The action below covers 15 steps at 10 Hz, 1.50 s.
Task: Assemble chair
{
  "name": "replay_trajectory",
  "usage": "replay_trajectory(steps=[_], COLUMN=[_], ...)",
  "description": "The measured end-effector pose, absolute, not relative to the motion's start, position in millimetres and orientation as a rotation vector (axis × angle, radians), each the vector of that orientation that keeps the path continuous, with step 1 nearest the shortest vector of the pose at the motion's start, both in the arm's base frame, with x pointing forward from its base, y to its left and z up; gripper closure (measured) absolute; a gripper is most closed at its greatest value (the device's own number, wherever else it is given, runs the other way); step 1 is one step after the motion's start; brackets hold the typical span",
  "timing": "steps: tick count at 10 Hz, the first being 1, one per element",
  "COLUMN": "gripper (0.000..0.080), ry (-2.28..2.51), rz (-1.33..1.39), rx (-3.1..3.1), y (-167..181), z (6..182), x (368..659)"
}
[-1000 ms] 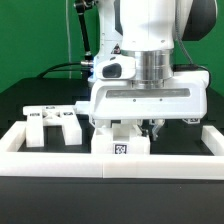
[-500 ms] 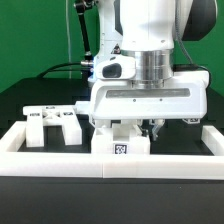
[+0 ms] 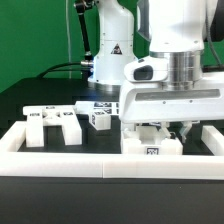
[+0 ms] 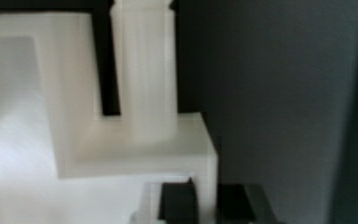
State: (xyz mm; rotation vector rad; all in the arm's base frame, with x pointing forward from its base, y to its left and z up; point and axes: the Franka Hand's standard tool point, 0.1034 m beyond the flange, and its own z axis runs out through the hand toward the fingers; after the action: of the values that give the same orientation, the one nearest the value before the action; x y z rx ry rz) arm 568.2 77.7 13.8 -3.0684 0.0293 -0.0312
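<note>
My gripper (image 3: 170,131) hangs low over a white chair part (image 3: 152,148) that carries a black-and-white tag and stands against the front rail. In the wrist view the gripper (image 4: 211,203) is shut, its two black fingers (image 4: 179,205) almost together. A thin pale strip shows between them, in line with the part's right edge; a grip on it cannot be told. Another white chair part (image 3: 50,125), with slots, lies toward the exterior view's left. A small tagged chair block (image 3: 100,118) stands between the two.
A long low white border rail (image 3: 60,162) runs along the front and turns back at both ends. The marker board (image 3: 98,104) lies on the black table behind the small block. The arm's base (image 3: 108,50) rises at the back.
My gripper has shifted toward the exterior view's right, and the tagged chair part under it has moved the same way along the rail. The small tagged block has come into view.
</note>
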Motion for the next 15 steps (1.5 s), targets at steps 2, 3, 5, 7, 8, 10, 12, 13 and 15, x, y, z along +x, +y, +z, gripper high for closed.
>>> replay_trajectory(steps=[2, 3, 5, 7, 8, 10, 12, 13, 15], gripper=[0.0765, 0.0765, 0.0765, 0.0765, 0.0765, 0.0665, 0.0391, 0.0220, 0.0172], ry=[0.003, -0.009, -0.040, -0.047, -0.047, -0.045, -0.038, -0.038, -0.035], rz=[-0.049, -0.061, -0.079, -0.085, -0.086, -0.084, -0.072, -0.080, -0.094], rx=[-3.066, -3.064, -3.060, -3.058, -3.058, -3.058, -3.059, -3.058, -3.056], y=[89.4, 94.6, 111.2, 114.9, 114.8, 113.8, 110.6, 110.3, 108.3], z=[15.2, 15.6, 18.1, 18.2, 18.2, 19.1, 31.5, 36.0, 48.2], x=[577.2, 583.4, 592.4, 595.1, 595.1, 595.1, 596.6, 597.4, 594.6])
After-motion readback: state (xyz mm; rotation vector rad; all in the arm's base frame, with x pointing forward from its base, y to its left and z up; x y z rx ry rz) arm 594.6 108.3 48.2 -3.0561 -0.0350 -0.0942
